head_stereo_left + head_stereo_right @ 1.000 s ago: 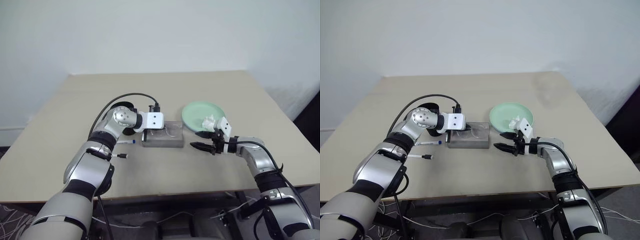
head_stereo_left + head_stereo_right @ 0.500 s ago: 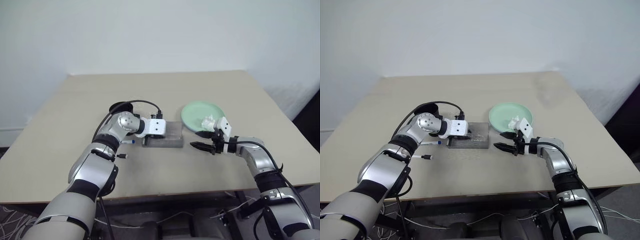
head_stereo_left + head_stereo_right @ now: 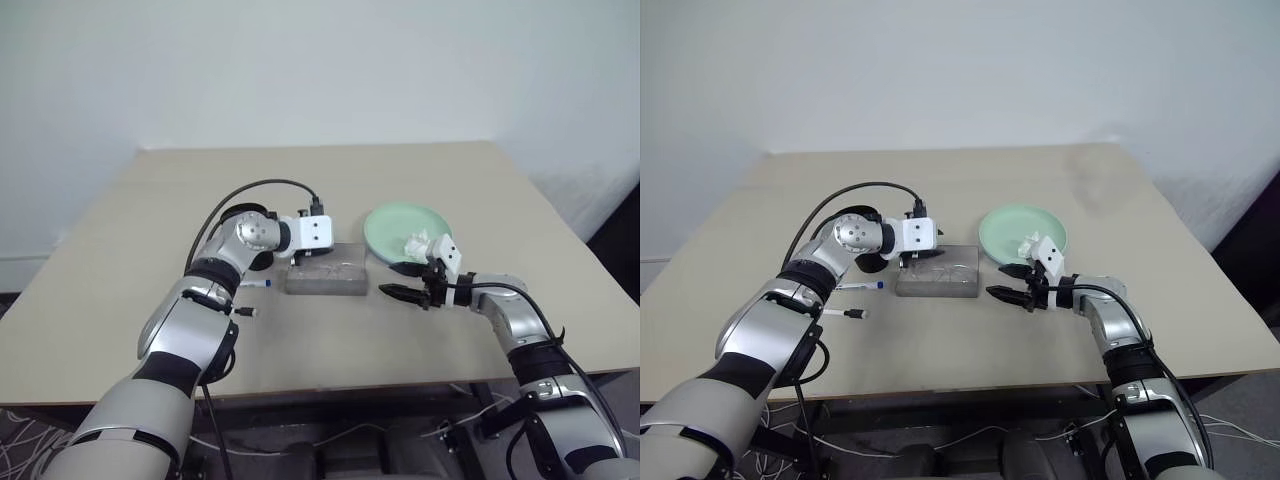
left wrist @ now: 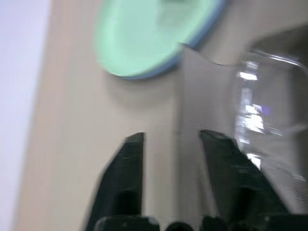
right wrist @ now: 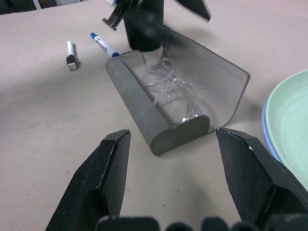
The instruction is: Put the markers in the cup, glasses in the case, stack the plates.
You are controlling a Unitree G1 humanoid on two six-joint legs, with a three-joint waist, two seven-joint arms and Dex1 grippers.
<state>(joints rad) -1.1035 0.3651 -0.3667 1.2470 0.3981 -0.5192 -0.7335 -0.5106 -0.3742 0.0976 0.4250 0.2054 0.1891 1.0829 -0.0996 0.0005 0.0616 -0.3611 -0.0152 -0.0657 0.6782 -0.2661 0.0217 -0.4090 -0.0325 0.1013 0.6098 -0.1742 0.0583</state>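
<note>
The grey case [image 3: 330,279] lies open mid-table, its lid raised, with the clear glasses [image 5: 171,91] inside. My left gripper [image 3: 301,258] hovers over the case's left end, its fingers [image 4: 126,178] apart, and the lid's edge runs between them. My right gripper [image 3: 392,280] stands open just right of the case, holding nothing. The mint green plate [image 3: 395,226] rests on the light blue plate [image 5: 265,126], whose rim shows beneath it. A blue-capped marker [image 3: 256,284] and a shorter dark-tipped one [image 3: 243,311] lie left of the case. The black cup [image 5: 143,31] stands behind the case, partly hidden by my left arm.
A small white crumpled wad [image 3: 418,244] sits on the green plate's near side. The beige table [image 3: 330,185] stretches bare toward the far edge and on both sides. A black cable arcs over my left forearm.
My left gripper dipped toward the case's left end, then lifted above it again. Its fingers already stood apart and still do. The right arm has not moved.
</note>
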